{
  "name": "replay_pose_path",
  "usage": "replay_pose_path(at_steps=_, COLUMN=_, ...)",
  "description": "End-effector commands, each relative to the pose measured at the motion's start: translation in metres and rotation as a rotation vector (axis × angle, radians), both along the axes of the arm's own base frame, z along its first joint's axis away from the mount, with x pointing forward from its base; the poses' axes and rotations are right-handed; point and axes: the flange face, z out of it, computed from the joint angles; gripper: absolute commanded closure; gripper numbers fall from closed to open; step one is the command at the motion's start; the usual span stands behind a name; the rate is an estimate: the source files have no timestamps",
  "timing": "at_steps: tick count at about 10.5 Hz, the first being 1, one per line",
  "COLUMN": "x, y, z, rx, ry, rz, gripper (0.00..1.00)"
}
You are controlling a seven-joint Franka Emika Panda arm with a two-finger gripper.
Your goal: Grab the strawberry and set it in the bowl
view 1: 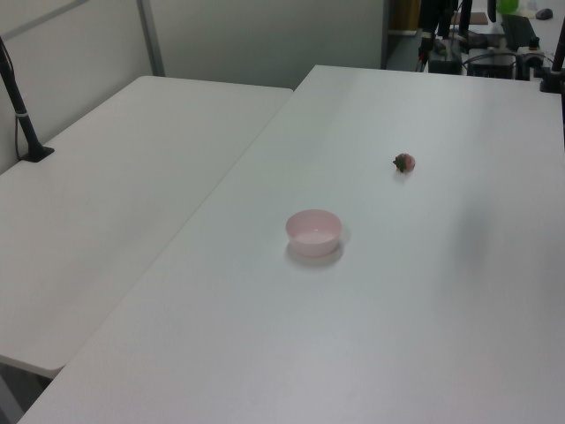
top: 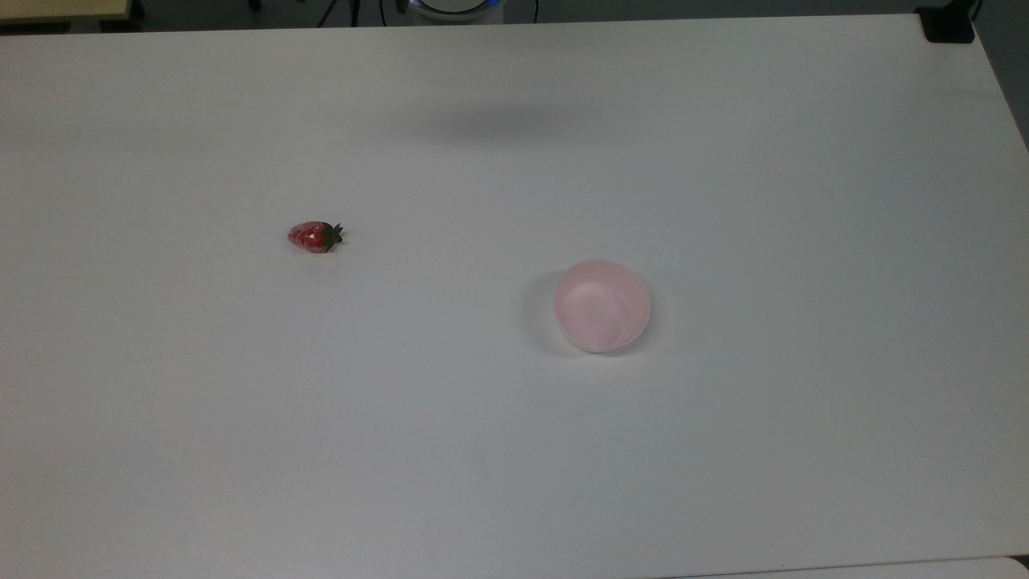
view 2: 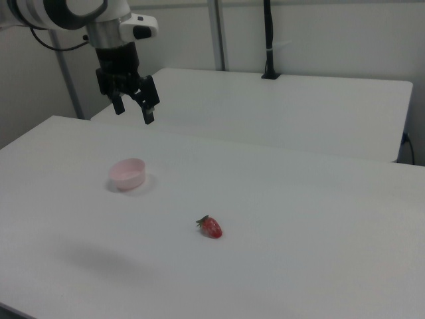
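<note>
White tabletop (top: 514, 450) stretches across a plain lab room, a second white table (view 1: 132, 203) butted against it along one side. On it lies a small glossy red strawberry with a dark green leafy cap (top: 315, 236), resting on its side and well apart from a small round pale pink, slightly translucent plastic bowl (top: 602, 305), which stands upright and appears empty. Nothing of the task looks done: the fruit is ungrasped, and the reach, the grasp, the carry and the drop all remain.

The right view takes in the robot's black two-finger gripper (view 2: 133, 109), hanging high above the table with its fingers spread apart and nothing between them, nearer to the bowl than to the strawberry. The top view offers instead a soft grey shadow (top: 490, 122) on the tabletop, probably cast by the arm, though that is hard to confirm. The left view adds a black clamped post (view 1: 19, 106) at the far edge of the neighbouring table.
</note>
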Motion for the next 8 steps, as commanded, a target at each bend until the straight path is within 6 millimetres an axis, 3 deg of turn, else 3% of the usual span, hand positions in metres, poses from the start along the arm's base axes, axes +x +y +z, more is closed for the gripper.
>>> replay_pose_path(at_steps=1, x=-0.002, y=0.001, z=-0.001, rx=0.008, ry=-0.017, rz=0.018, gripper=0.00)
replay_pose_path(at_steps=6, x=-0.002, y=0.001, z=-0.001, rx=0.010, ry=-0.017, rz=0.014, gripper=0.00)
replay_pose_path(at_steps=8, x=-0.005, y=-0.011, z=0.000, rx=0.010, ry=-0.008, rz=-0.003, gripper=0.00)
